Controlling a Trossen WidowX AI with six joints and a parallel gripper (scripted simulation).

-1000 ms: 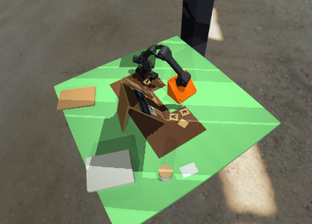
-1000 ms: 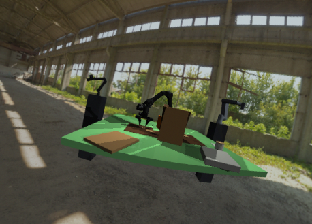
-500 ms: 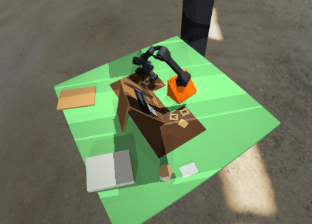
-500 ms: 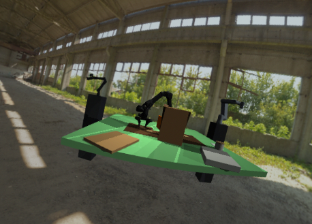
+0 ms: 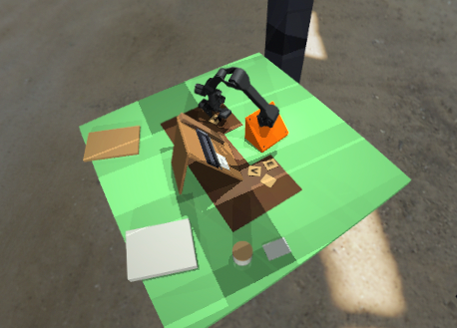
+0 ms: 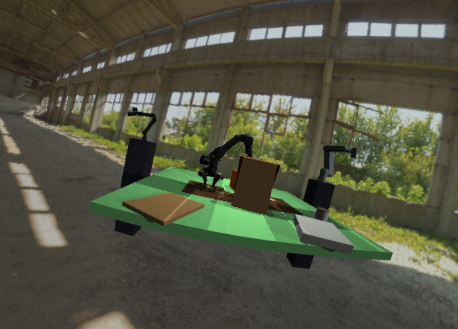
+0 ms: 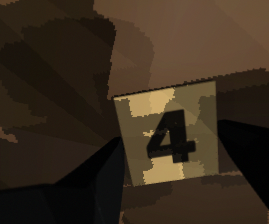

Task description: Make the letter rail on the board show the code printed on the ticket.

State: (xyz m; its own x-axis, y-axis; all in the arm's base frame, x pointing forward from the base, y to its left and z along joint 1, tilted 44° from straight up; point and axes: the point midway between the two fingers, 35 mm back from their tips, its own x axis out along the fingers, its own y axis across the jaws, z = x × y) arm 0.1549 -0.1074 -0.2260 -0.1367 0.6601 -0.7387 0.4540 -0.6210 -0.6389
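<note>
The tile marked 4 (image 7: 140, 135) lies flat on the brown mat (image 5: 231, 219) between the fingertips of my gripper (image 5: 215, 116) (image 6: 210, 186) (image 7: 169, 135). The fingers are partly open, very close to its sides, with a thin gap at the left; contact at the right is unclear. The dark letter rail (image 5: 206, 146) runs across the sloped wooden board (image 5: 183, 135) (image 6: 254, 185). The white ticket (image 5: 223, 161) is below the rail's near end; its print is unreadable now. Three tiles, one (image 5: 254, 170), another (image 5: 269, 164) and a third (image 5: 268, 180), lie beyond the board's near end.
An orange block (image 5: 265, 137) stands beside the board, under the arm. A brown panel (image 5: 112, 144) (image 6: 164, 208), a white box (image 5: 162, 249) (image 6: 324, 232), a round brown-topped container (image 5: 242, 252) and a pale card (image 5: 276, 248) lie around the green counter (image 5: 349, 169) (image 6: 240, 229).
</note>
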